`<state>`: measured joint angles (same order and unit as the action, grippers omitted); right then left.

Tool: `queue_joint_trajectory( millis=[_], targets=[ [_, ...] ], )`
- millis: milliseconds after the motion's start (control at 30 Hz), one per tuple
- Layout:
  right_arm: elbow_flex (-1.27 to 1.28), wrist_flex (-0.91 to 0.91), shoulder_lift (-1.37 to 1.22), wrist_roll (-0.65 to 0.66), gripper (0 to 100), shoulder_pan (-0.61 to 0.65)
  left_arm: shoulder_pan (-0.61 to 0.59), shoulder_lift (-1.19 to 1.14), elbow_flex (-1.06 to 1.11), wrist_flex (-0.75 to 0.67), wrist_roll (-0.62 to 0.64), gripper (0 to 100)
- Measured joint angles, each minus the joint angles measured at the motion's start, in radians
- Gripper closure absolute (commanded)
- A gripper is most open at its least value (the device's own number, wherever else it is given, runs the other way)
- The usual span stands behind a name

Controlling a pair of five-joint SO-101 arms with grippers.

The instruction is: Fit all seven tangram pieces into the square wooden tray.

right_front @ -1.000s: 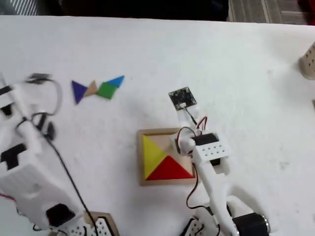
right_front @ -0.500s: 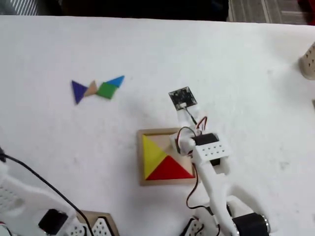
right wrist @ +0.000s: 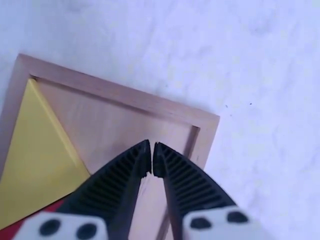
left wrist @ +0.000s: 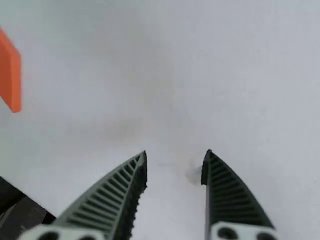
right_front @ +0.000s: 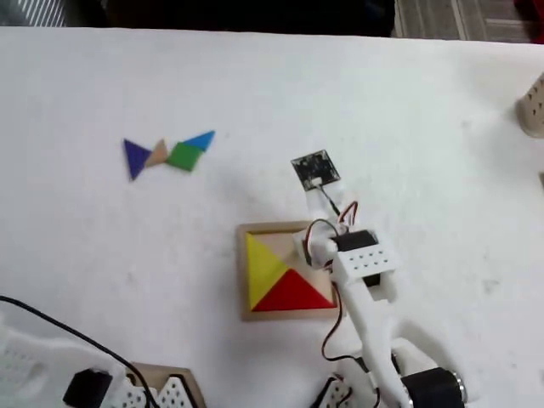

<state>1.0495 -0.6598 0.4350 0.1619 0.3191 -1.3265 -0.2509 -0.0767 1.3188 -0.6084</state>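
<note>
Square wooden tray (right_front: 272, 228) sits mid-table. Yellow triangle (right_front: 262, 265) and red triangle (right_front: 293, 293) lie flush inside, likely leaving the bare half for smaller shapes. Four loose pieces (right_front: 183, 156) lie close together. Right gripper (right wrist: 151, 155) is over the bare tray floor, jaws almost closed, empty. Left gripper (left wrist: 175, 167) is spread wide and empty, with the orange piece (left wrist: 10, 75) nearby. No legible writing.

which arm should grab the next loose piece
Probably left. The left gripper is open, with the orange piece in its wrist view, and the four loose pieces lie on its side of the table. The right gripper is shut over the tray.
</note>
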Motion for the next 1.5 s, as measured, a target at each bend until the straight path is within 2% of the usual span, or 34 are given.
queue_joint_trajectory(
  millis=[200, 333, 567, 733, 1033, 1300, 1500],
  targets=[
    [0.000, 0.000, 0.000, 0.000, 98.1, 0.000, -0.012, 0.002, 0.000, -0.029, 0.005, 80],
    [0.000, 0.000, 0.000, 0.000, 98.1, 0.000, -0.011, 0.002, 0.000, 0.018, 0.005, 80],
    [0.000, 0.000, 0.000, 0.000, 98.1, 0.000, 0.089, 0.143, 0.060, 0.095, 0.008, 80],
    [0.000, 0.000, 0.000, 0.000, 98.1, 0.000, 0.190, 0.351, 0.261, 0.084, 0.008, 80],
    [0.000, 0.000, 0.000, 0.000, 98.1, 0.000, 0.370, 0.723, 0.743, -0.061, 0.008, 80],
    [0.002, 0.000, 0.000, 0.000, 98.1, 0.000, 0.589, 0.950, 1.088, -0.196, 0.008, 80],
    [0.002, 0.000, 0.000, 0.000, 98.1, 0.000, 0.786, 1.142, 1.283, -0.221, 0.026, 80]
  ],
)
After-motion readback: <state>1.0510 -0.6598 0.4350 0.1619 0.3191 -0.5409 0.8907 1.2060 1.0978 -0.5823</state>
